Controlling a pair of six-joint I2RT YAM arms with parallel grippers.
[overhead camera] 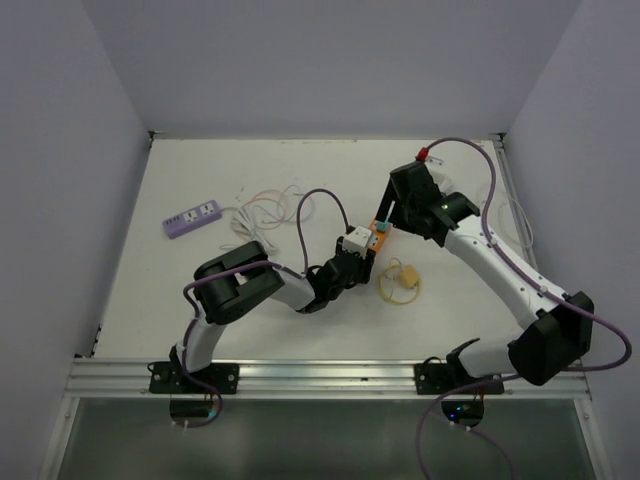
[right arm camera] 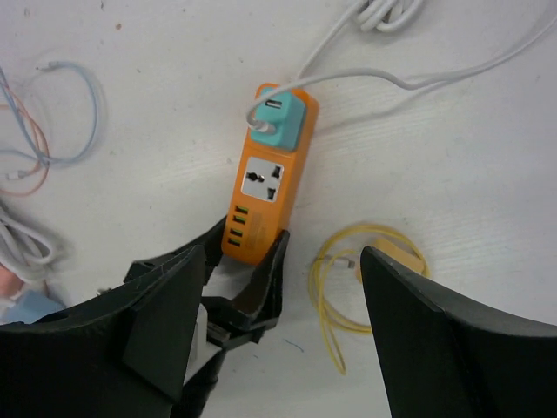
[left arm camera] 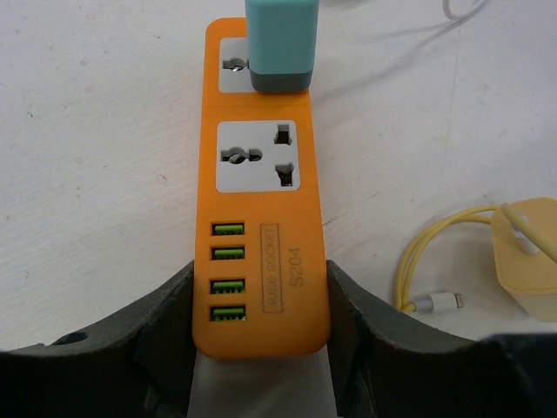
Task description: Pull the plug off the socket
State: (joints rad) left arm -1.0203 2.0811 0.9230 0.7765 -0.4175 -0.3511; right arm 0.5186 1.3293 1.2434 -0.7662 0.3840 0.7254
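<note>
**Strip pinned, plug waiting**

The teal plug [right arm camera: 280, 122] sits in the far outlet of the orange socket strip [left arm camera: 261, 218] on the desk [right arm camera: 435, 174]. The left hand [left arm camera: 261, 292] grips the strip's near end (anchoring it, I'd guess). The right hand [right arm camera: 287, 261] hovers above, spread wide and empty.

- My claw [left arm camera: 261, 283] clamps the near end of the orange strip [left arm camera: 261, 200], one dark finger [left arm camera: 170, 318] pressed on each long side.
- Four green USB ports [left arm camera: 228, 272] sit in a column between my fingers, beside a label reading S204.
- Past them is a grey outlet [left arm camera: 254, 157] with its holes showing.
- A teal plug [left arm camera: 280, 39] sits in the far outlet, its top cut off by the frame.
- To my right a yellow cable [left arm camera: 416, 261] lies on the white table [left arm camera: 96, 174], its white tip near my finger, running to a pale yellow block [left arm camera: 522, 261].
- A white cord [left arm camera: 461, 9] shows at the top right edge.
</note>
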